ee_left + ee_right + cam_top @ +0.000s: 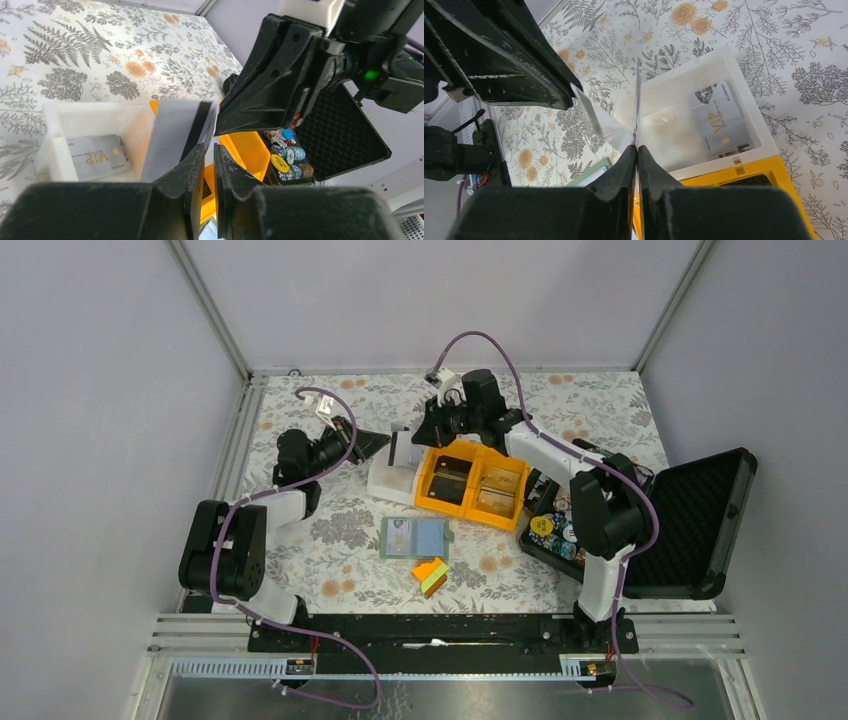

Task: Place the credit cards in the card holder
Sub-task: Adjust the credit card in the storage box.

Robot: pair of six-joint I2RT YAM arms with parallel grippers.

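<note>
My right gripper (636, 147) (428, 432) is shut on a white credit card with a black stripe (170, 135), held upright over the white bin (385, 485) and seen edge-on (636, 100) in its own wrist view. My left gripper (211, 146) (380, 445) faces it from the left, jaws a narrow slit apart, with the card's near edge at their tips. I cannot tell whether they pinch it. A silver VIP card (719, 122) (97, 157) lies in the white bin. The grey-green card holder (415, 537) (586, 176) lies open nearer the bases.
An orange two-part bin (473, 480) sits right of the white bin, with two dark cards (452, 478) and two tan ones (497, 490) inside. A big black foam-lined case (690, 525) with poker chips (555, 530) stands open at right. A wedge block (432, 575) lies below the holder.
</note>
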